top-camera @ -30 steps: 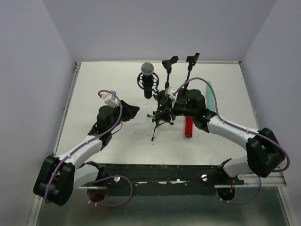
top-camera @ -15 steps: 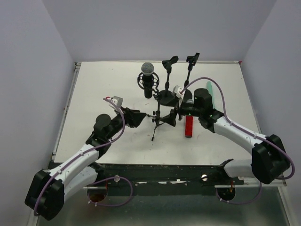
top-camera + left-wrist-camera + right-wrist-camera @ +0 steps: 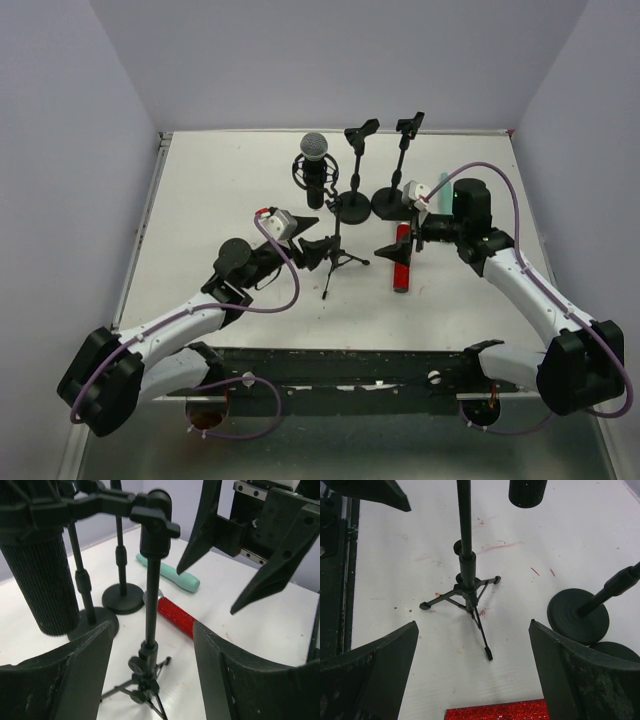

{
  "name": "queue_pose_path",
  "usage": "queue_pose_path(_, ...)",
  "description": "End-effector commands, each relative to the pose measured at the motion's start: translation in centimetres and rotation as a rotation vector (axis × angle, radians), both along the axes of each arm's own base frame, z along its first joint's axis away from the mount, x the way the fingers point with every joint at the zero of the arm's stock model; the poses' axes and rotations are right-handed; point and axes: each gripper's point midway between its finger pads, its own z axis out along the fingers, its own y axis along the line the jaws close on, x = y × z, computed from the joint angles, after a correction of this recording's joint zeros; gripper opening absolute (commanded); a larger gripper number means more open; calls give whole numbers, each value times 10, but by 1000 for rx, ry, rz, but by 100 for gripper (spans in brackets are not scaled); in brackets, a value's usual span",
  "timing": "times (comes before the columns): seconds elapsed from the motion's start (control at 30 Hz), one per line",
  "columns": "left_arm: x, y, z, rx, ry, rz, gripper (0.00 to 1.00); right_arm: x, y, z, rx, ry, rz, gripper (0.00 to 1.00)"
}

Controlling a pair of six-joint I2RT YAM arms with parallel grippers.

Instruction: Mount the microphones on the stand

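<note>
**Jaws open and empty: one mic up, two to go**

Both our grippers stand with jaws spread and nothing between them. Our left gripper (image 3: 312, 245) hangs just left of the tripod stand (image 3: 335, 262). The left wrist view shows the stand's pole in the gap beyond the fingers, untouched. Our right gripper (image 3: 397, 240) hovers over the red mic (image 3: 402, 265), clear of it as far as we can tell.

We judge the task about a third done. The black mic (image 3: 315, 170) sits upright in the shock mount (image 3: 298, 172) on the tripod stand's arm, mesh head up. The red mic lies flat on the table (image 3: 220, 170), just right of the tripod's feet. The green mic (image 3: 170, 572) lies beyond it, near the two round-base stands (image 3: 352, 207), and from above our right arm partly hides it. Both clips (image 3: 362, 132) atop those stands are empty.

The red mic has a glittery body, and we cannot make out its head well. The green one is plain, smooth mint all over.
</note>
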Motion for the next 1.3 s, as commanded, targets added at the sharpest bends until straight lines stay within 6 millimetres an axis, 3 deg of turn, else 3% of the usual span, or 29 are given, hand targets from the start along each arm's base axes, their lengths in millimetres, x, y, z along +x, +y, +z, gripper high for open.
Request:
queue_pose_path(0.0, 15, -12, 36, -10, -203, 3, 72, -13, -1, 10, 27, -5, 70, 100)
queue_pose_path(0.33, 39, -44, 42, -29, -224, 21, 64, -11, -6, 10, 35, -3, 61, 100)
queue_pose_path(0.47, 50, -46, 37, -5, -206, 63, 51, -10, -8, 11, 36, -3, 54, 100)
queue_pose_path(0.53, 51, -45, 36, 10, -213, 76, 39, -9, -9, 11, 37, 0, 49, 100)
queue_pose_path(0.67, 50, -39, 33, 51, -239, 97, 0, -9, -10, 10, 38, 3, 48, 100)
queue_pose_path(0.77, 51, -31, 33, 90, -272, 125, 0, -8, -10, 11, 38, 4, 46, 100)
queue_pose_path(0.93, 70, 7, 57, 101, -345, 257, 0, -8, -12, 12, 38, 4, 42, 100)
queue_pose_path(1.1, 108, 71, 85, 55, -344, 379, 0, -7, -13, 13, 40, 2, 38, 100)
queue_pose_path(1.27, 148, 132, 98, 17, -302, 492, 0, -7, -15, 14, 42, 2, 37, 99)
